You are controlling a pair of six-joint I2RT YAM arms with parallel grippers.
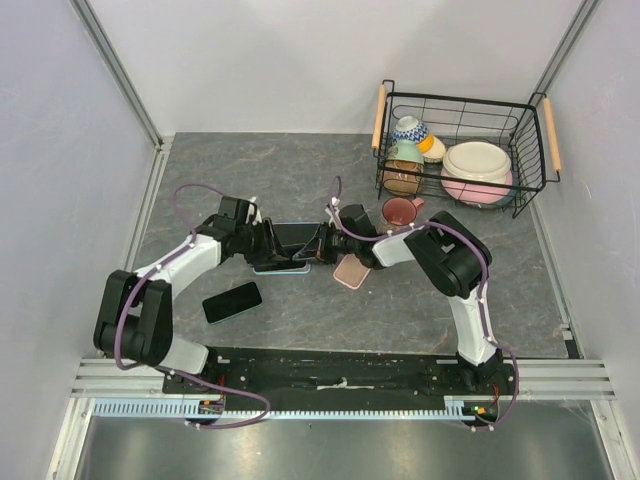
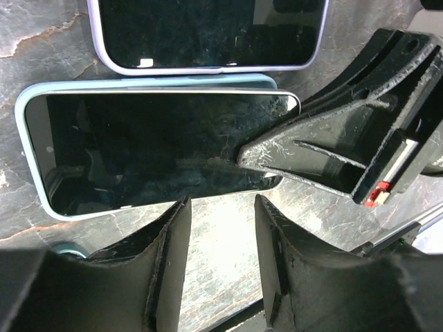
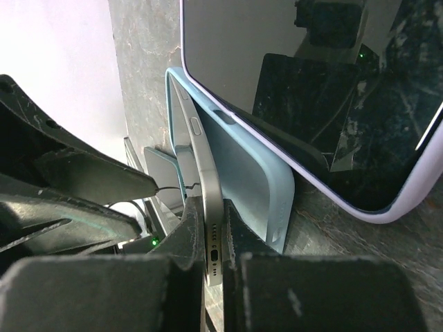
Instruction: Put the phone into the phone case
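Observation:
The phone (image 2: 152, 149), silver-edged with a dark screen, lies partly in the light blue case (image 2: 31, 138) on the grey table; its far end sits in the case and its near end is raised. My right gripper (image 3: 212, 214) is shut on the phone's raised end (image 3: 208, 194), with the blue case (image 3: 256, 187) beside it. In the top view this gripper (image 1: 323, 245) meets the phone (image 1: 285, 258) at mid-table. My left gripper (image 2: 221, 242) is open and empty, just in front of the phone's long edge; in the top view it (image 1: 264, 241) is left of the phone.
A second phone in a lilac case (image 2: 208, 31) lies right behind the blue case. A black phone (image 1: 232, 301) in a teal case lies front left. A pink case (image 1: 352, 271) and a brown mug (image 1: 400, 210) sit to the right. A wire basket (image 1: 530, 150) of bowls stands back right.

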